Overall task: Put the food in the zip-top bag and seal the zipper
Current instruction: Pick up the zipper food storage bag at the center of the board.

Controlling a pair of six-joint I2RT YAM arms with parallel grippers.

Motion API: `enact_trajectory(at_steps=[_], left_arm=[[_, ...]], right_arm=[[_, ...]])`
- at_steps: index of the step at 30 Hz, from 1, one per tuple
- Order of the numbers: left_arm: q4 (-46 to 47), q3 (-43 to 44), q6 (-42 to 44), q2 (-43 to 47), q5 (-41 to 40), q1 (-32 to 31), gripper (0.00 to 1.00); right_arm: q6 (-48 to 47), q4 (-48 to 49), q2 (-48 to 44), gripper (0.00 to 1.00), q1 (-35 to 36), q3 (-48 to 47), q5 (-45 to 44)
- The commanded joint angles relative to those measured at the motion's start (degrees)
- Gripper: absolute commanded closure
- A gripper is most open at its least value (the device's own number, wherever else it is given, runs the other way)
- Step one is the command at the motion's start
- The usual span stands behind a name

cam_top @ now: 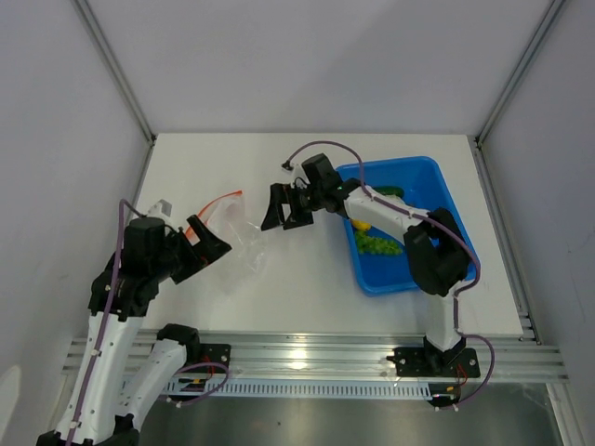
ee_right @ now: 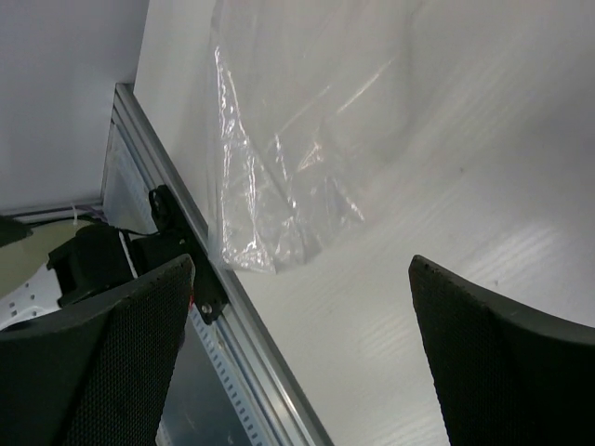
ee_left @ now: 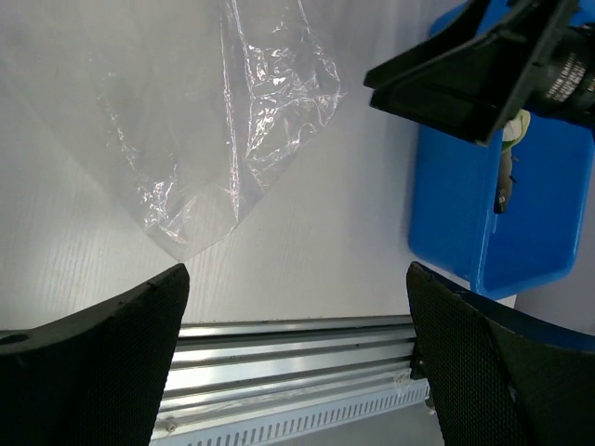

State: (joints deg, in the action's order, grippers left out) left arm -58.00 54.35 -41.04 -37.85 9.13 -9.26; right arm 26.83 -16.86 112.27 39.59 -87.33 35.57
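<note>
The bag (cam_top: 238,230) is flanked by left gripper (cam_top: 209,243) and right gripper (cam_top: 286,209), both spread empty, apparently to open it.

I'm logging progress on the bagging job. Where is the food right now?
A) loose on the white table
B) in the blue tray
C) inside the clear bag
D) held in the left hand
B: the green pieces and yellow piece sit in the blue tray, and the zip-top bag on the table looks empty.
</note>
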Motion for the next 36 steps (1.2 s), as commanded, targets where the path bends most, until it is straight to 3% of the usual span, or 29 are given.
enact_trajectory(at_steps=[1, 6, 10, 17, 21, 22, 24, 28, 32, 36], left_arm=[[-0.6, 3.0, 3.0, -1.4, -1.8, -1.6, 0.01], [-0.3, 4.8, 2.9, -3.3, 0.4, -1.6, 0.01], [-5.6, 8.0, 1.7, -6.4, 0.9, -1.6, 0.0], [-11.3, 9.8, -2.1, -8.9, 2.3, -1.2, 0.01], [-12.3, 10.8, -3.3, -8.8, 2.7, -1.1, 0.01], [-12.8, 11.2, -3.6, -9.3, 2.7, -1.0, 0.01], [-14.5, 12.2, -4.7, -10.2, 2.7, -0.7, 0.01], [-15.3, 13.8, -8.9, -13.4, 5.5, 0.9, 0.07], [-11.1, 11.4, -14.3, -16.4, 16.4, 3.5, 0.11], [-6.1, 8.1, -21.2, -16.8, 21.9, 6.5, 0.11]], right_arm=[[0.3, 2.6, 4.7, 0.01, 1.1, -6.6, 2.3], [-3.5, -1.4, 12.0, 0.01, 1.2, -12.1, 2.3], [-3.4, 1.3, 15.3, 0.16, 1.2, -12.5, 6.9], [-1.1, 8.5, 15.2, 0.28, 1.6, -9.4, 12.0], [2.0, 14.6, 16.8, 0.54, 1.5, -10.1, 13.6], [3.0, 16.1, 17.3, 0.75, 1.5, -10.0, 14.3], [3.1, 16.2, 17.1, 1.0, 1.8, -9.5, 14.4], [-2.5, 14.1, 11.1, 1.0, 2.6, -4.3, 11.3], [-11.3, 10.4, 0.7, 1.0, 3.5, 6.4, 3.1], [-20.3, 8.4, -13.1, 1.0, 5.7, 13.5, -6.1]])
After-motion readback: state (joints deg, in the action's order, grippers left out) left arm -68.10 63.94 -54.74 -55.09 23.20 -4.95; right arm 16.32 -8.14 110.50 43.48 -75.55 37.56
